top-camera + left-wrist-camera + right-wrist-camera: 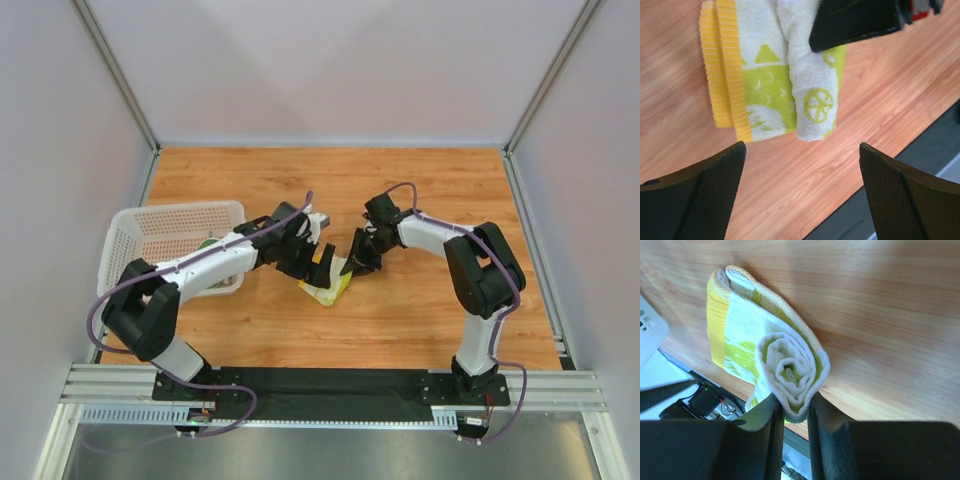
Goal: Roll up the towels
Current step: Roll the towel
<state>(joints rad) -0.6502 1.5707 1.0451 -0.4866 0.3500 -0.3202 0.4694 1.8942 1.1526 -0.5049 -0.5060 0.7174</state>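
Green towel (209, 243) inside white basket (160, 234)

Wooden table (400, 190), pale walls (330, 60)

Lime-yellow towel (770, 90) (half-rolled) on table (680, 60)

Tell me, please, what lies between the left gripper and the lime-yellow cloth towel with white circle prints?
Only bare wooden tabletop: the left wrist view shows the open left gripper just short of the lime-yellow cloth towel, nothing in that stretch.
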